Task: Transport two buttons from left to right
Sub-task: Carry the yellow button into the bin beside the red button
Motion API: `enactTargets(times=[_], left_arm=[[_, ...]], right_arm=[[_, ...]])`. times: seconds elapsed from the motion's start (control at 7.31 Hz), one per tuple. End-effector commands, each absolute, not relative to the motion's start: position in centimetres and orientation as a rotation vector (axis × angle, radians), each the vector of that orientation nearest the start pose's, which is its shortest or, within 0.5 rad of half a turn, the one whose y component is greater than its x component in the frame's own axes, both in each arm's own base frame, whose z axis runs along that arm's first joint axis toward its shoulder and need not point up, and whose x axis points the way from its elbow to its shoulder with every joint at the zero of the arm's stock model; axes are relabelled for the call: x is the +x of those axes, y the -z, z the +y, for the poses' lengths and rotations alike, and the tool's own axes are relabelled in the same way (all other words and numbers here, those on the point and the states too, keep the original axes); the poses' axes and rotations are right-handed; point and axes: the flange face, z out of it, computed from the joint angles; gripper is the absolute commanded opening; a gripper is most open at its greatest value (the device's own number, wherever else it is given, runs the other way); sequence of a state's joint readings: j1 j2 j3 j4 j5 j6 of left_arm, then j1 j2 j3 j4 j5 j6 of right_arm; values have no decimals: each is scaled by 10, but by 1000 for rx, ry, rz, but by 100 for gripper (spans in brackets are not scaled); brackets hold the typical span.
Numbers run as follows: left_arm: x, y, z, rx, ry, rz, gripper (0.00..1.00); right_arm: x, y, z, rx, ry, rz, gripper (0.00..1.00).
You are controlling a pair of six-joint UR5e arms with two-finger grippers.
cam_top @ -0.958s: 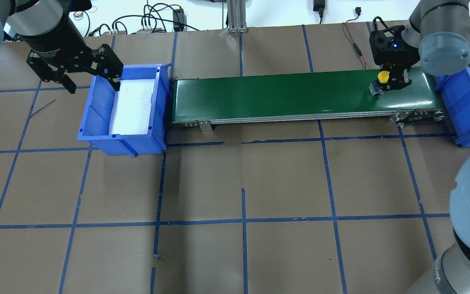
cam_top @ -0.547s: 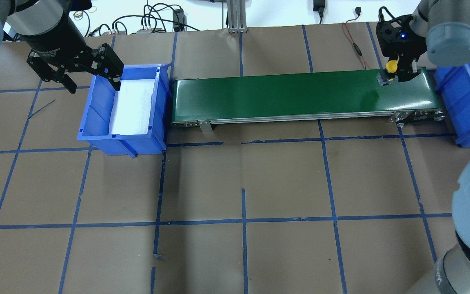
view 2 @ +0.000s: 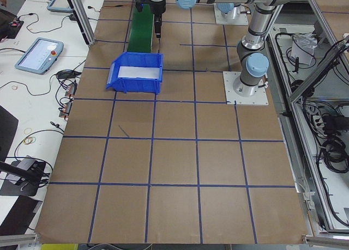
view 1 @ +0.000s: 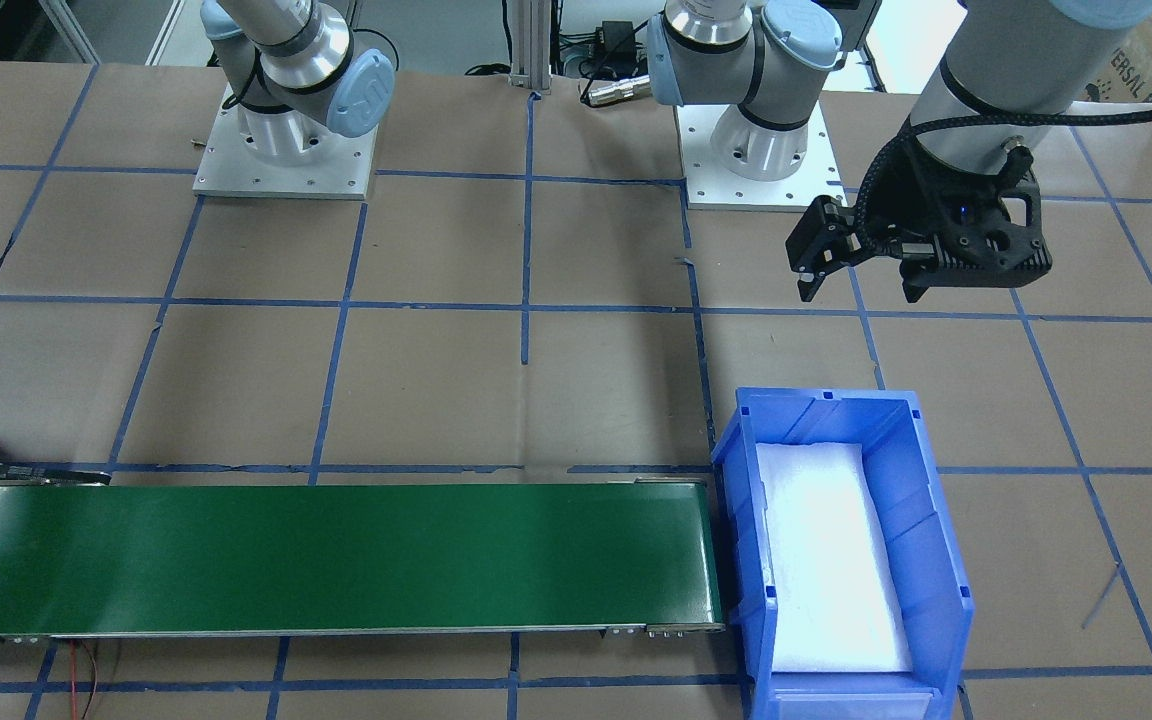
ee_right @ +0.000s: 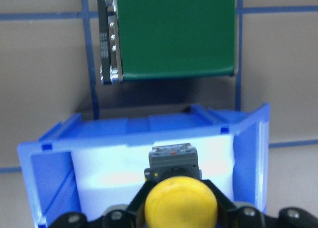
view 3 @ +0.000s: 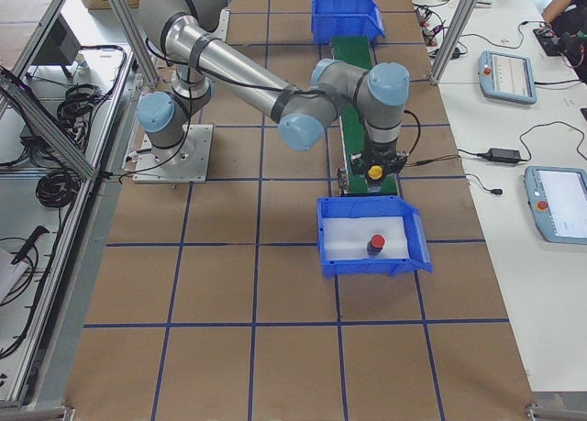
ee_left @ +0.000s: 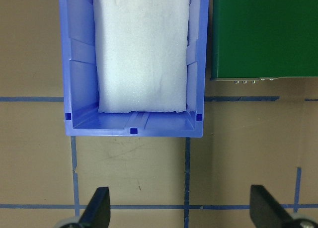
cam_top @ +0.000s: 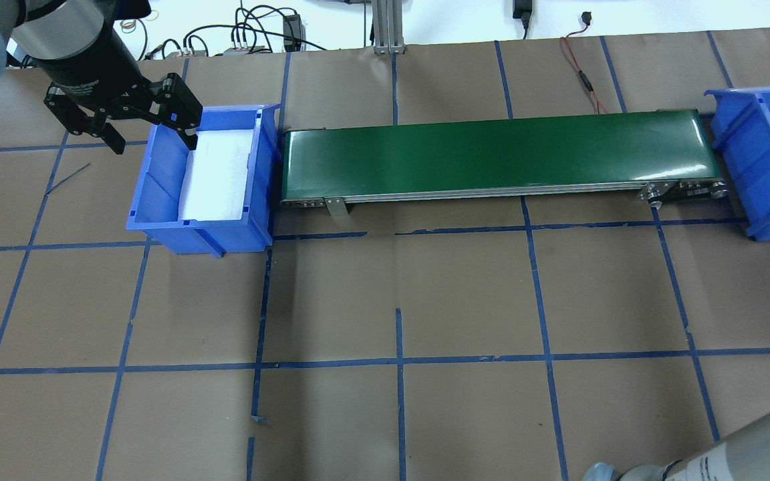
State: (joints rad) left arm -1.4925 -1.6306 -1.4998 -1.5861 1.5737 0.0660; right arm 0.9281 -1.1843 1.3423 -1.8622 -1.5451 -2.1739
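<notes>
My right gripper [ee_right: 179, 189] is shut on the yellow button [ee_right: 181, 210], whose grey body [ee_right: 172, 161] points forward. It hangs over the right blue bin [ee_right: 49, 158], just past the end of the green conveyor belt [ee_right: 174, 34]. The red button [view 3: 375, 244] stands on white foam inside that bin [view 3: 330, 247]. My left gripper [cam_top: 154, 141] hovers open and holding nothing by the far end of the left blue bin [cam_top: 158, 200], which shows only white foam. The left wrist view shows its fingertips [ee_left: 99, 205] spread wide.
The conveyor belt [cam_top: 492, 150] spans the gap between the two bins and nothing lies on it. Brown paper with blue tape lines covers the table. Cables and a red wire [cam_top: 582, 73] lie along the far edge. Both arm bases [view 1: 281, 150] sit behind the belt.
My right gripper has lifted the yellow button off the belt's right end and carried it right, out of the overhead view, over the right bin. The left arm has not moved.
</notes>
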Motion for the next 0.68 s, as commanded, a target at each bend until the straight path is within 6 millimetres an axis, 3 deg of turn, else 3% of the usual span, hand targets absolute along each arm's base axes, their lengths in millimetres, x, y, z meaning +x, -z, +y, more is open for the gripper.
enactTargets(times=[0.0,0.27,0.55], left_arm=[[-91,-492,-526,-22,-5,3139,100],[-91,-492,-526,-24,-5,3139,100],[-91,-492,-526,-24,-3,3139,100]], right_arm=[[-346,-350,-600,-2202,51,2329,16],[-343,-301,-596,-2221,60,2344,16],[-338,-286,-601,-2226,69,2327,16]])
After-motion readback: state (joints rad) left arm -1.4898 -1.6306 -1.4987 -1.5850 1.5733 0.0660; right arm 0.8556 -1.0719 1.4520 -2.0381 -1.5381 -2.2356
